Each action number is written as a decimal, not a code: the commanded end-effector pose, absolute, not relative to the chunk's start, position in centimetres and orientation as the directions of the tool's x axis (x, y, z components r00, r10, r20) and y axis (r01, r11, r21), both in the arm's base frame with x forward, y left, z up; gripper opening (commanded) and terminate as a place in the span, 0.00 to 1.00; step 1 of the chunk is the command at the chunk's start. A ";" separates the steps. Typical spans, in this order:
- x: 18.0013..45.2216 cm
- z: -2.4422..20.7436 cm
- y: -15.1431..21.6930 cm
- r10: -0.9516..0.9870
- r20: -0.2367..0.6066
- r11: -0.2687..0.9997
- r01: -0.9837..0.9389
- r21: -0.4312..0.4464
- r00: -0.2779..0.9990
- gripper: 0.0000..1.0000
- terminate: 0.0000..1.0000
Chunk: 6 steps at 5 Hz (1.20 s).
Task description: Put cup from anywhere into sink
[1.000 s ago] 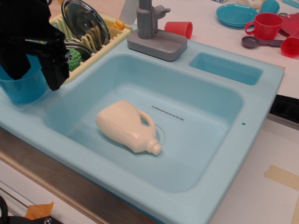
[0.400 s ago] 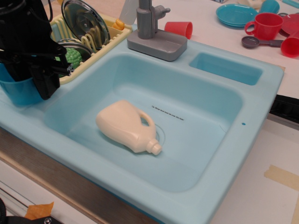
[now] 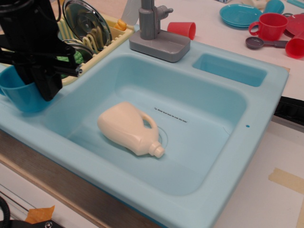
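One thing matters here: the cup point(image 3: 19, 93) sits upright on the sink point(image 3: 266, 95) ledge at the far left corner, outside the basin, and my gripper point(image 3: 45, 88) is right down at its rim on the basin side. Looks like one finger goes inside the cup; my jaws have closed and I've got the wall pinched. The basin lies just right of the cup, with a cream jug point(image 3: 129, 128) on its side in the middle, so I'd guess a short hop right does it, dropping short of the jug.
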<state>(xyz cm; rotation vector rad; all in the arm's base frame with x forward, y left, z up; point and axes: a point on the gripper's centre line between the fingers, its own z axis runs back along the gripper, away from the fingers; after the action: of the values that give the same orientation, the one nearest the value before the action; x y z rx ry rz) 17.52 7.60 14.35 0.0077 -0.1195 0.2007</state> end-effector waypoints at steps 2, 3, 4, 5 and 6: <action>21.1 18.0 0.7 0.033 0.248 0.999 -0.034 -0.002 0.968 0.00 0.00; 21.7 17.2 -1.5 -0.035 0.240 0.998 0.044 -0.033 0.970 1.00 0.00; 21.7 16.4 -2.3 -0.076 0.280 0.992 0.102 -0.080 0.957 1.00 0.00; 21.0 15.4 -2.2 -0.084 0.319 0.980 0.137 -0.147 0.944 1.00 0.00; 21.0 15.4 -2.2 -0.084 0.319 0.980 0.137 -0.147 0.944 1.00 0.00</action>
<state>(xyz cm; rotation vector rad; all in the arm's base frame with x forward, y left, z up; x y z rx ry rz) 20.62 -2.38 15.06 -0.1707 -0.3000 -0.1176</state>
